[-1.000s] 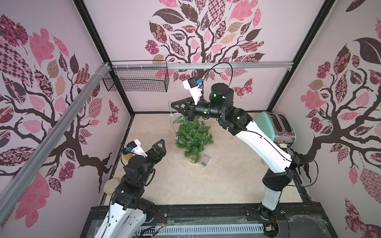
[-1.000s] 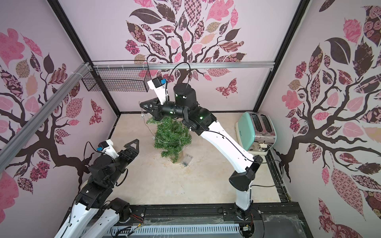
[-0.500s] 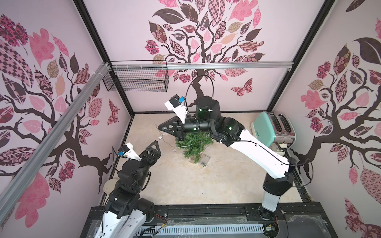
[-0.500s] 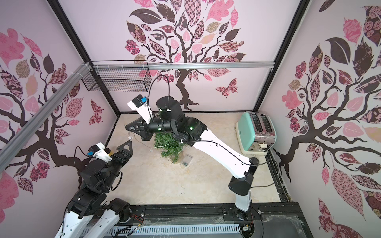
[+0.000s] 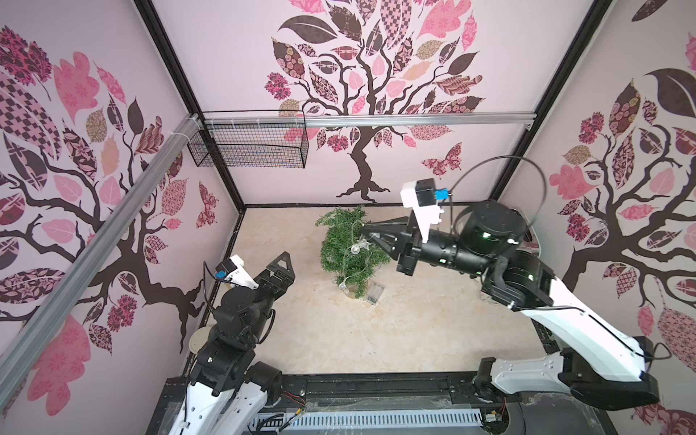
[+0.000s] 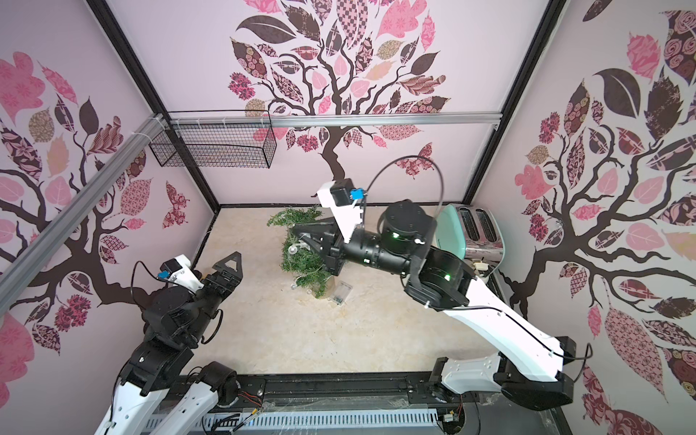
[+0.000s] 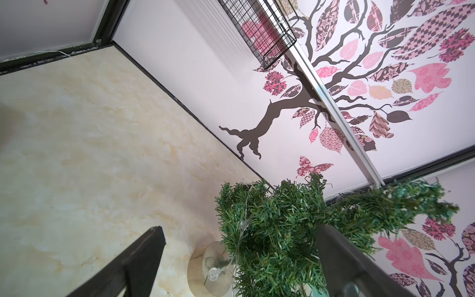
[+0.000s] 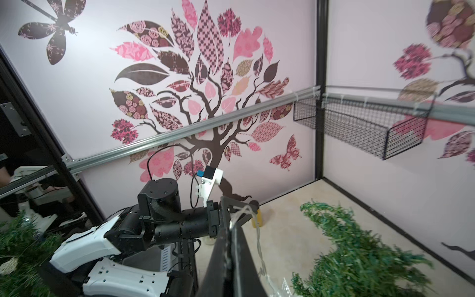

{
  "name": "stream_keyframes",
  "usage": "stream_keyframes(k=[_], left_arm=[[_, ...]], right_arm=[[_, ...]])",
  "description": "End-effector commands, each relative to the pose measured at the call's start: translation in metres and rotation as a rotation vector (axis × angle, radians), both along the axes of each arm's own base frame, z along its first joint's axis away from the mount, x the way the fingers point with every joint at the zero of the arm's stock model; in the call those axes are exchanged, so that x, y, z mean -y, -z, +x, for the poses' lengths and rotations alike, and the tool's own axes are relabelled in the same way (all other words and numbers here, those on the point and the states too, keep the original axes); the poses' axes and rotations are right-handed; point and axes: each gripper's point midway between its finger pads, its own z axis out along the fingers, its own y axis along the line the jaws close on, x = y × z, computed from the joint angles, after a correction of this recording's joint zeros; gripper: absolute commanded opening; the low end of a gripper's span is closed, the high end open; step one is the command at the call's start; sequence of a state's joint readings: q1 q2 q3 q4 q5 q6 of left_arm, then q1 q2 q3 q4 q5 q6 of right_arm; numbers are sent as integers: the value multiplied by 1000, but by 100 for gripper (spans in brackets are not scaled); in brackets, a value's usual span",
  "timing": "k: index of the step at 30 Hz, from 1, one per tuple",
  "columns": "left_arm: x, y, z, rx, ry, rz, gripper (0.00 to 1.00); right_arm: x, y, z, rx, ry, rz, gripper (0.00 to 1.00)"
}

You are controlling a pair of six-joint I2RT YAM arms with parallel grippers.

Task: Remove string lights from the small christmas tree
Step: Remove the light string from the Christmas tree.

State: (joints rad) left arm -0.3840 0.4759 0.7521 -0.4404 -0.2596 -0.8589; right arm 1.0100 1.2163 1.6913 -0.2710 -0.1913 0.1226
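1. In a top view, the tree [image 5: 348,260] stands at mid-frame, toward the back wall. The lights [image 5: 359,246] hang on it, with a star and a globe bulb near its top. Their battery box [image 5: 374,292] lies on the floor just beside the tree's foot, to the lower right. The right gripper [image 5: 366,230] reaches in from the right, jaws together at the treetop beside the star bulb. The left gripper [image 5: 277,271] hovers to the left, well apart from the tree, jaws spread.
2. In a top view, the right gripper [image 6: 300,232] overlaps the upper tree [image 6: 303,263]. A mint toaster [image 6: 454,233] sits at right behind that arm. A wire basket [image 6: 218,150] hangs at upper left.
3. In the left wrist view, the two fingers [image 7: 138,257] stand wide apart along the bottom. The tree [image 7: 277,231] fills the lower right, and a clear bulb [image 7: 213,272] shows in front of its tan base [image 7: 195,270].
4. In the right wrist view, the fingers [image 8: 223,262] press together at bottom centre, clamped on the lights' thin wire [image 8: 259,252]. The wire loops above the tips and trails down toward the tree [image 8: 359,257] at lower right.
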Motion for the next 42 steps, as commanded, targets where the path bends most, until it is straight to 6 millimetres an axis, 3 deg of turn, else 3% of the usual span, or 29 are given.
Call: stream_keyframes(k=[1, 4, 6, 12, 17, 24, 30, 42], left_arm=[[23, -29, 0, 106, 136, 1, 98], [56, -53, -4, 198, 322, 32, 98], [74, -64, -9, 223, 433, 73, 92], [102, -94, -32, 371, 601, 114, 88], [145, -92, -42, 396, 739, 201, 86], [204, -85, -53, 439, 767, 477, 86], [222, -88, -38, 439, 753, 529, 76], [261, -93, -24, 454, 805, 567, 71]], right_arm=[[27, -20, 13, 45, 153, 22, 0], [30, -19, 18, 27, 185, 10, 0], [30, -15, 21, 12, 199, 8, 0], [37, -12, 23, 1, 225, 18, 0], [43, -10, 24, -4, 252, 17, 0], [45, 0, 26, -18, 268, 11, 0], [56, 1, 21, -16, 276, 28, 0], [69, 1, 14, -14, 276, 49, 0]])
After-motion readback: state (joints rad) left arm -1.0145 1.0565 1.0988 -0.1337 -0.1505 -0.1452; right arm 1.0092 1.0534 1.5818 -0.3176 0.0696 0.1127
